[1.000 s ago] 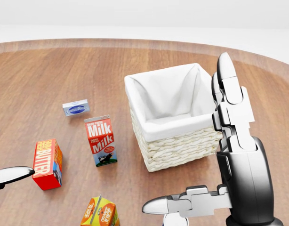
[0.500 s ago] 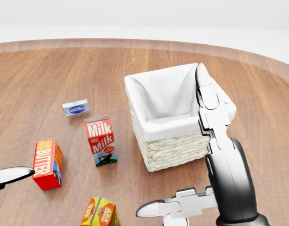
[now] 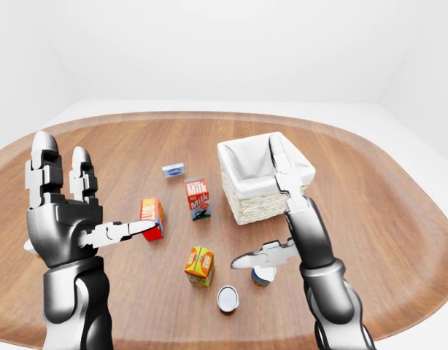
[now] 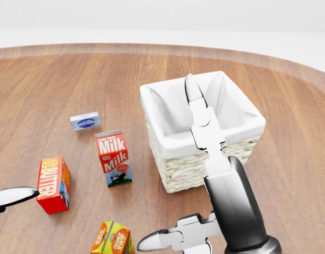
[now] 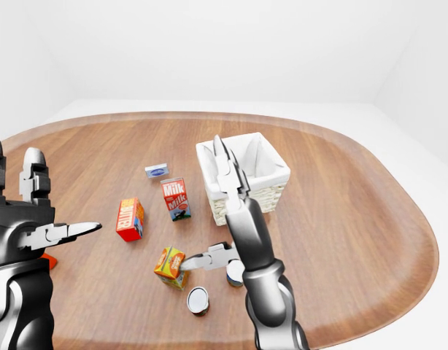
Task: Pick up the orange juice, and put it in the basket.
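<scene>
The orange juice carton (image 3: 200, 265) stands upright on the round wooden table, below the milk carton in the left-eye view. The white-lined wicker basket (image 4: 179, 173) sits at the upper right of it, with nothing inside that I can see. My right hand (image 3: 286, 219) is open, with its fingers stretched up across the basket's near side. Its thumb (image 4: 168, 239) points left, close to the juice carton's right side but apart from it. My left hand (image 3: 85, 211) is raised at the left, open and holding nothing.
A red milk carton (image 4: 114, 157), a red butter box (image 4: 54, 184) and a small blue-and-white box (image 4: 85, 121) lie left of the basket. Two cans (image 3: 228, 298) (image 3: 264, 275) stand below my right thumb. The table's rim curves round all sides.
My right hand has swung left in the head view and now covers the basket's middle. Its thumb has moved left toward the juice carton. The left thumb tip has not moved.
</scene>
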